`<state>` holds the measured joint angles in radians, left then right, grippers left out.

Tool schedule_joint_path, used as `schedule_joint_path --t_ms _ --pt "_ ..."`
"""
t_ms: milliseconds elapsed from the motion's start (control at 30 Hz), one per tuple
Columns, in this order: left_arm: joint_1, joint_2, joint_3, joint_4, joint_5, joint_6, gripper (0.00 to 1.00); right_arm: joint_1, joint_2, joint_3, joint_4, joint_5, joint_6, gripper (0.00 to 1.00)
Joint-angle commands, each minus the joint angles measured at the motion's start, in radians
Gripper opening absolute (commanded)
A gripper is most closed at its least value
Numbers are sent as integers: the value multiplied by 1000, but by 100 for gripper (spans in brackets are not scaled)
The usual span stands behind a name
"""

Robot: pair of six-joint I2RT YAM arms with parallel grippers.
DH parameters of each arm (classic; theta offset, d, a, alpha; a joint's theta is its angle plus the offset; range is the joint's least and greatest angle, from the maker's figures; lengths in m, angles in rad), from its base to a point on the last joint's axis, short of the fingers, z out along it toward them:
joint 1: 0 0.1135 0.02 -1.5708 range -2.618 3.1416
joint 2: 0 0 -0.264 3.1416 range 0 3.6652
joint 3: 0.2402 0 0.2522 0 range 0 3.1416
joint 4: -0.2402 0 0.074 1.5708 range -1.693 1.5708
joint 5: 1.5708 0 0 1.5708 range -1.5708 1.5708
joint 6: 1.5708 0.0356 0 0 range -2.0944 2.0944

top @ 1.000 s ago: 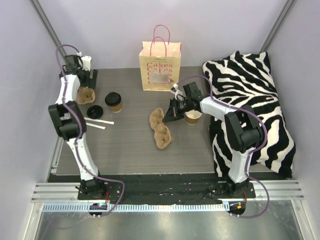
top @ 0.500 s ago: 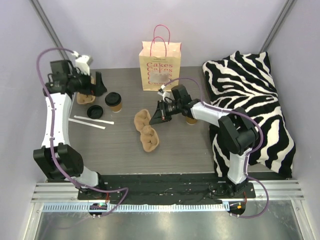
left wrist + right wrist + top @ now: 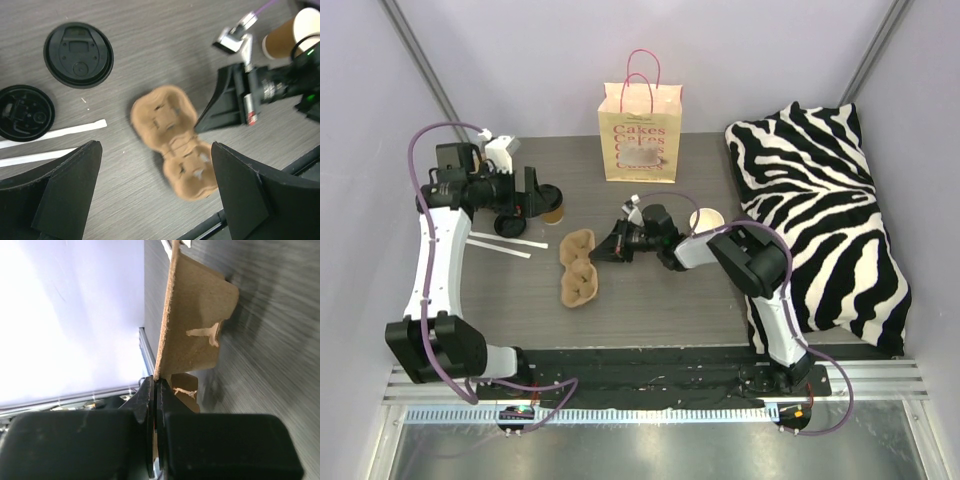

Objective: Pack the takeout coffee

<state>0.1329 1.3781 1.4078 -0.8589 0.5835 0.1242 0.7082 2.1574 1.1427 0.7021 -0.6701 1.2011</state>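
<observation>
Right wrist view: right fingers [image 3: 146, 407] pinched shut on cup carrier [image 3: 195, 305] rim, carrier moving left over tabletop [image 3: 670, 290], probably being positioned for loading. Left fingers [image 3: 65, 190] spread wide, empty, over lidded cup [image 3: 78, 47], seemingly ready to grab.

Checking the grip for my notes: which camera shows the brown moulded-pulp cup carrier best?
Left wrist: the whole brown moulded-pulp cup carrier from above, both wells visible. Top external shows it small, the right gripper at its edge. Right wrist shows only its rim edge-on, pinched, and the outside of its wells.
</observation>
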Motion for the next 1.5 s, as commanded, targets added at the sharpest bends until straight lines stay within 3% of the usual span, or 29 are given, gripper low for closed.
schedule_joint_path --t_ms 0,200,233,333,467,533,700,733,800,833,867,1033,1267,1467 --pt "7 -39 28 31 -11 -43 96 46 39 61 217 108 104 1" --pt "8 -27 63 8 -31 -41 98 105 102 107 149 213 101 4" --pt "8 -24 71 3 -30 -40 98 106 108 112 140 222 106 18" --pt "10 -17 79 3 -28 -46 99 106 96 127 105 204 92 32" --pt "7 -22 66 21 5 -70 100 80 0 167 -86 112 -47 48" --pt "8 -27 59 29 38 -83 100 33 -82 192 -208 57 -211 49" --pt "1 -39 25 84 188 -110 100 -108 -223 360 -750 -89 -634 51" --pt "-4 -42 19 99 202 -119 100 -134 -252 402 -829 -88 -790 55" --pt "-15 -45 14 109 214 -120 100 -205 -271 564 -1047 -27 -943 61" --pt "-18 -47 11 118 213 -120 100 -223 -275 625 -1147 13 -1063 69" --pt "-21 -54 8 123 208 -120 100 -258 -275 737 -1179 50 -1122 71" --pt "-22 -68 0 138 187 -120 100 -300 -225 991 -1205 330 -1342 82" --pt "-22 -60 25 139 101 -153 100 -299 1 1336 -1260 408 -1558 85" --pt "-22 -65 13 144 24 -166 100 -300 51 1303 -1238 397 -1663 90"
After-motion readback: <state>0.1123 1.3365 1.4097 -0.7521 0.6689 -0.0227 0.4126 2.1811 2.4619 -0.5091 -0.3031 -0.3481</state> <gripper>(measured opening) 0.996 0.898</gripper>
